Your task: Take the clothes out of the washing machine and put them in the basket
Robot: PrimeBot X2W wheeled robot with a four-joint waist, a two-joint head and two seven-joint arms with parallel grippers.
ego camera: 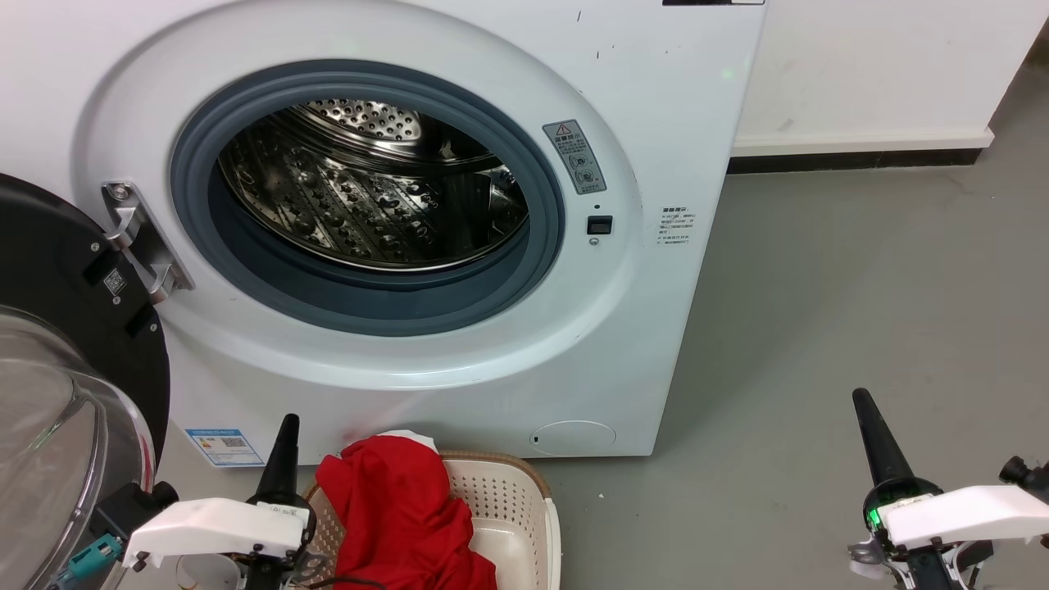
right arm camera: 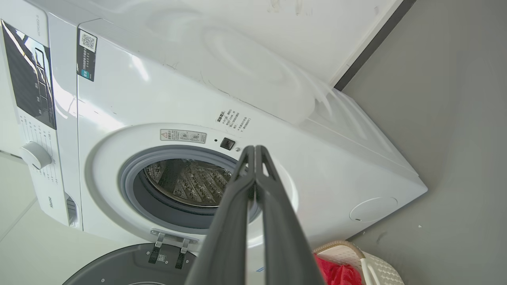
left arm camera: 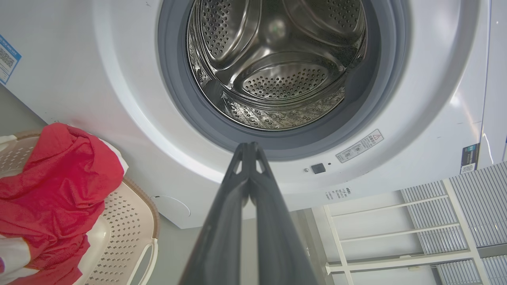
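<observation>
**Red clothes in the basket, washer door open**

The left gripper [ego camera: 287, 426] stands at the lower left of the head view. In its wrist view the two dark fingers [left arm camera: 222, 221] lie pressed together along their length, clenched on each other with no cloth between them. The right gripper [ego camera: 862, 401] stands at the lower right, well apart from the basket, over bare grey floor [ego camera: 860, 287]. Its fingers are likewise clamped tip to tip, pointing toward the washer.

Just beside the left gripper sits the basket [ego camera: 524, 483], cream with a brown rim and on the floor close to the washer's front. The clothes [ego camera: 393, 508] are in it, a bright red heap with a bit of white showing at the top. The heap is piled at the basket's left side and rises above the rim, and the right part of the basket is bare.

At far left the door [ego camera: 65, 393] hangs swung open, black-framed, with its glass bulging out.

Behind the basket stands the washer [ego camera: 656, 123], white, with its porthole ringed by a grey seal [ego camera: 369, 307]. Inside it the drum [ego camera: 369, 205] shows perforated steel. Beyond the washer's right side is a white wall [ego camera: 885, 65] with a dark strip at its foot.
</observation>
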